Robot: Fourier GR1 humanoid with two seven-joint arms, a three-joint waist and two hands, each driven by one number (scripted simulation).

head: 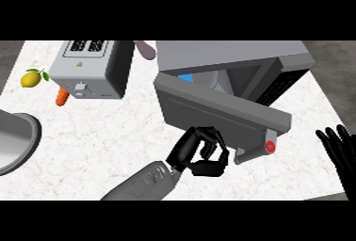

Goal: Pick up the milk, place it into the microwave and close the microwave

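Pan [15, 141]: a grey rim is seen at the far left edge of the counter [90, 141], well apart from the work
Lemon [30, 78] and carrot [62, 97]: both lie near the back left, just beside the toaster [90, 68], out of any likely path
Left hand [201, 155]: its fingers are curled, nothing is seen held in them, and they are set against the outer face of the microwave door [215, 110]
Microwave [236, 61]: the door is seen part open, swung toward the front
Milk [186, 77]: a blue patch is glimpsed inside the cavity behind the door's top edge; it is judged to be the milk, already placed
Step in hand: the door is judged best pushed near its free edge, by the handle [261, 148], away from the hinge
Open room: bare counter is left in front of the door
Right hand [341, 150]: it is rested at the right edge, fingers straight and up, holding nothing
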